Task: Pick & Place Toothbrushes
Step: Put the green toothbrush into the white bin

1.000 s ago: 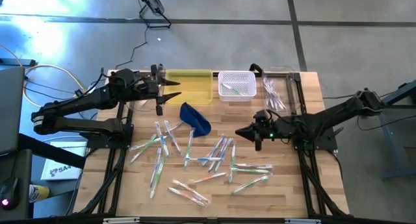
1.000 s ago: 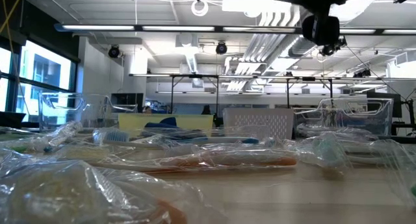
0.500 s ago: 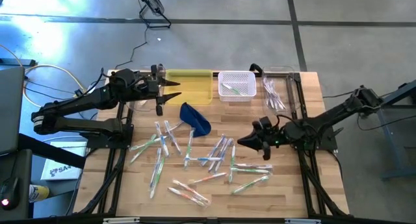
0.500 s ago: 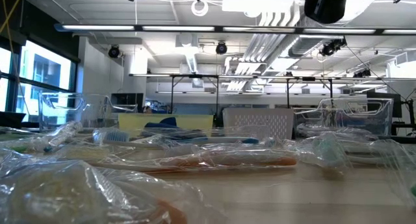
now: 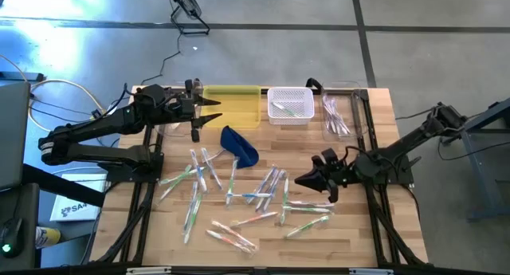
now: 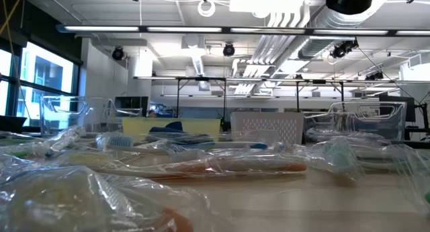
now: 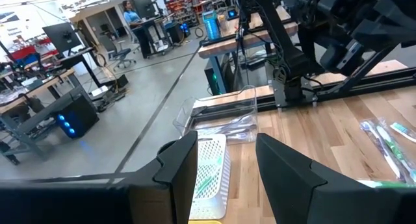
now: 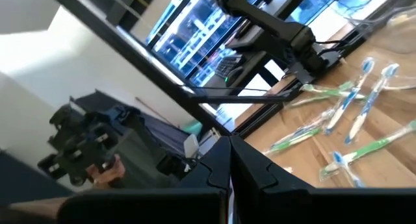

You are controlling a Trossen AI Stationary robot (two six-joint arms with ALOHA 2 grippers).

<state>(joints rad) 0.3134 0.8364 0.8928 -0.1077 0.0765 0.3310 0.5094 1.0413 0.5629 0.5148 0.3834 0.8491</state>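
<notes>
Dozens of wrapped toothbrushes [image 5: 239, 191] lie scattered over the wooden tabletop [image 5: 374, 227], spread out on the near side of the dark blue pouch [image 5: 240, 144], which sits roughly mid-table. One more toothbrush rests inside the white slotted basket [image 5: 289, 105] beyond the pouch, and a clear bin [image 5: 341, 111] next to that basket holds some clear-wrapped ones. A yellow tray [image 5: 233, 104] stands on the other side of the basket.

Off to the right of the pouch, the right gripper [image 5: 301, 180] hangs above the edge of the scattered pile, its fingers [image 8: 229, 164] pressed tight together with nothing between them; green and blue toothbrushes show on the wood past them in its wrist view.

Over by the yellow tray, left of the pouch, the left gripper [image 5: 213, 111] hovers with its fingers [image 7: 179, 160] parted a fair way and empty; between them the white basket and clear bin can be seen.

From table level, crinkled clear wrappers fill the foreground, with an orange-handled toothbrush [image 6: 248, 167] lying across the middle.
</notes>
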